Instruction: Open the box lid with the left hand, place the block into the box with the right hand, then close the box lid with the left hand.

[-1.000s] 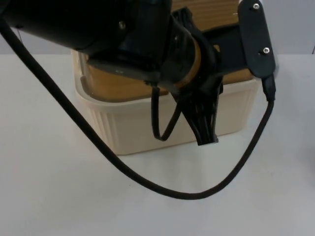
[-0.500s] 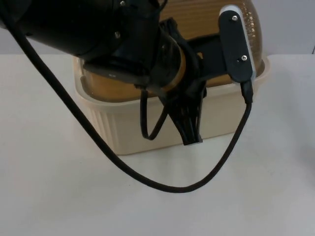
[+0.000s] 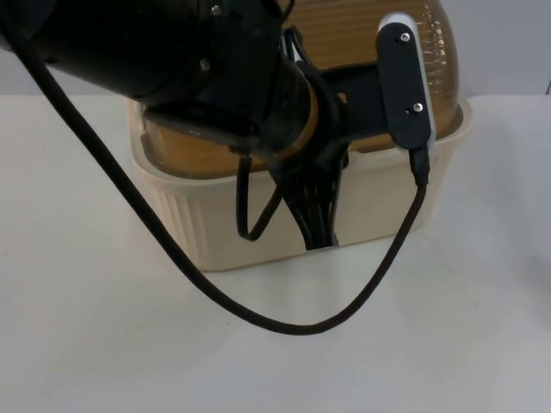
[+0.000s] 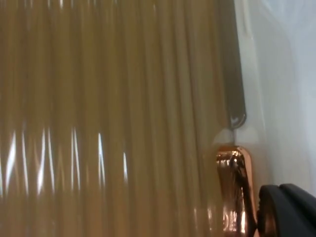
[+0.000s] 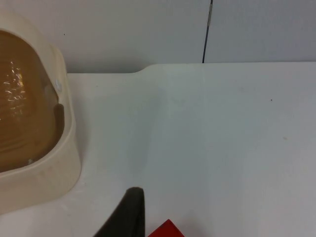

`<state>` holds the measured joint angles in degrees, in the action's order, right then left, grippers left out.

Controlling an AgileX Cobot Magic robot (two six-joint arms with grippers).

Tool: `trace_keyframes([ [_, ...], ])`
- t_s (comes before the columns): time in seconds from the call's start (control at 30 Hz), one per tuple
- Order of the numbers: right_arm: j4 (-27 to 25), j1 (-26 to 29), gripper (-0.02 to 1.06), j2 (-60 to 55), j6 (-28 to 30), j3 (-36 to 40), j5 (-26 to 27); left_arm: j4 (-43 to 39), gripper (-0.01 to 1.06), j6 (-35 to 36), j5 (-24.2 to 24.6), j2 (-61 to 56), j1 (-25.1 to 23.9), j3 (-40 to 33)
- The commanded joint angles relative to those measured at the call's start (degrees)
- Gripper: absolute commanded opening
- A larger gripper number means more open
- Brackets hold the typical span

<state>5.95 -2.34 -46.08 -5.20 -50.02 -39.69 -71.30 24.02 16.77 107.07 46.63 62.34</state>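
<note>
Top view shows you the left gripper [image 3: 317, 225] hanging over the front wall of the cream box [image 3: 215, 219], which sits toward the far edge of the surface [image 3: 103, 344] with its amber ribbed lid [image 3: 362, 34] closed. You cannot tell how either gripper's fingers stand. Beside the right gripper [image 5: 129, 217], a corner of the red block [image 5: 167, 230] shows on the surface, apart from the box.

**Left arm reaches far across, right gripper low**

The left arm stretches from the upper left across the top view, its left gripper [image 3: 317, 225] pointing downward. The right gripper [image 5: 129, 217] hangs low near the worktop [image 5: 222, 148], one dark fingertip in its wrist view.
</note>
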Motion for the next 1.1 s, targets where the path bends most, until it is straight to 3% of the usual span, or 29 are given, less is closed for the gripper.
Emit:
trace_keyframes([
  [0.0, -0.1, -0.1, 1.04, 0.0, 0.1, -0.5, 0.6, -0.3, 0.0, 0.5, 0.5, -0.2, -0.1, 0.4],
  [1.07, -0.1, -0.1, 1.04, 0.0, 0.1, -0.5, 0.5, -6.0, 0.0, 0.5, -1.6, 1.8, 0.1, 0.3],
])
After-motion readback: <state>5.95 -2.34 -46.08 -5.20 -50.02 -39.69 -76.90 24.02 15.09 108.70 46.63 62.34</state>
